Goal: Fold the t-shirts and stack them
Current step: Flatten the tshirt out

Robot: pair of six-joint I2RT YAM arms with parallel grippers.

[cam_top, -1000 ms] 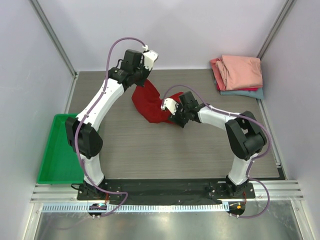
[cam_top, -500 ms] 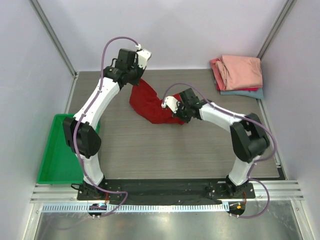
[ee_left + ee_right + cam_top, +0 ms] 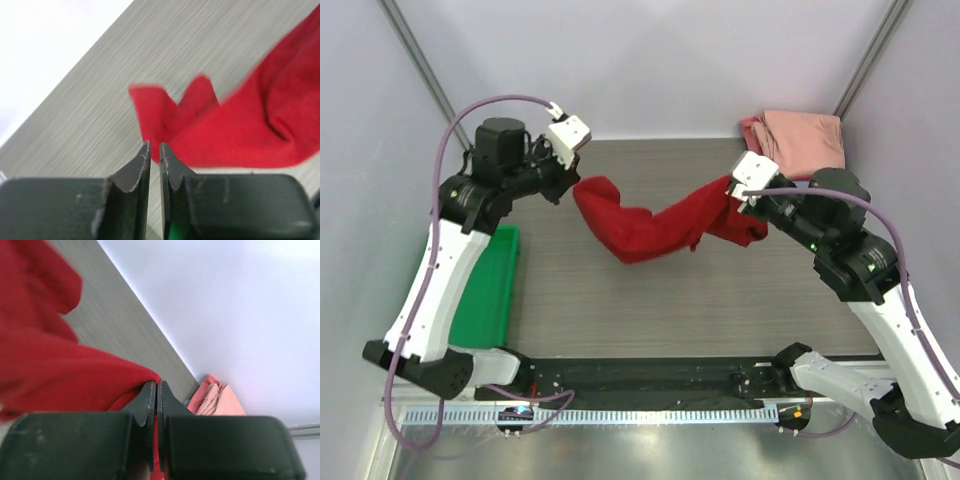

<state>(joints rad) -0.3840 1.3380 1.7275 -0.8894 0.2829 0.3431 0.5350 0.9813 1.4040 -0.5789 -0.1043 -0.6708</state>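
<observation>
The deep red t-shirt [image 3: 655,228] hangs stretched in a sagging band across the middle of the table. My right gripper [image 3: 743,200] is shut on its right end, and the right wrist view shows red cloth [image 3: 45,370] pinched between the jaws [image 3: 156,383]. My left gripper [image 3: 568,188] is just left of the shirt's other end. In the left wrist view its jaws [image 3: 152,145] stand slightly apart with bare table showing between them, and the red cloth [image 3: 250,125] lies just past the tips. Folded t-shirts [image 3: 802,140] are stacked at the back right, salmon-pink on top.
A green plastic tray [image 3: 485,290] lies along the table's left edge, partly under my left arm. White walls close in the table [image 3: 650,300] at the back and sides. The folded stack [image 3: 215,397] sits in the corner just behind my right gripper.
Both arms have swung apart, the left toward the left and the right toward the back right. The shirt is pulled from a bunch into a long band. The left jaws have parted slightly.
</observation>
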